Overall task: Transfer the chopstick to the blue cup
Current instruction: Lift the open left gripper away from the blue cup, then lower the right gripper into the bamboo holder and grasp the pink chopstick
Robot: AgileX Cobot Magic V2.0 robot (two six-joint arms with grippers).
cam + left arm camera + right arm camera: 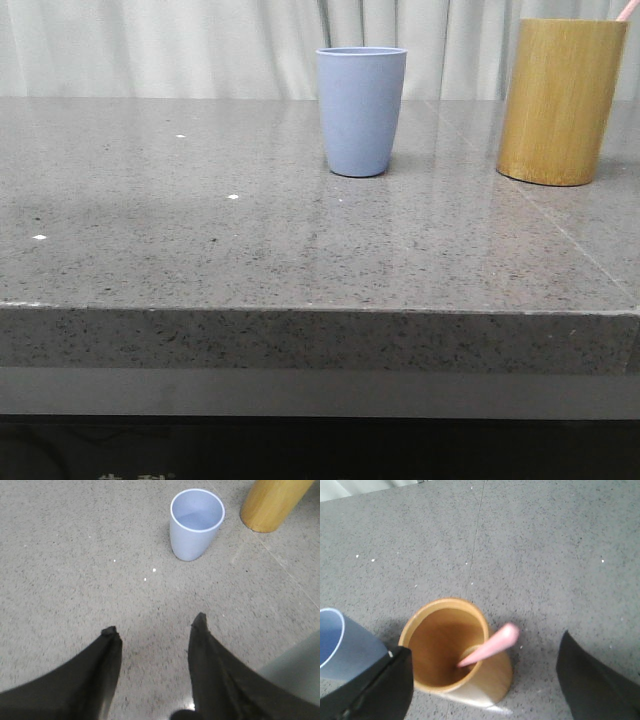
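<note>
The pale pink chopstick (490,645) stands inside the yellow-brown bamboo holder (455,650), leaning on its rim; its tip (625,10) pokes above the holder (560,100) at the table's right. The blue cup (361,110) stands upright and looks empty at mid table, left of the holder; it also shows from above (196,524) and at the edge (340,645). My right gripper (485,667) hovers open above the holder, its fingers wide on either side of the chopstick's top. My left gripper (155,625) is open over bare table, short of the cup.
The grey speckled stone table (200,230) has its front edge close to the camera. A seam (570,240) runs across its right part. White curtains hang behind. The bamboo holder (272,502) stands just beside the cup.
</note>
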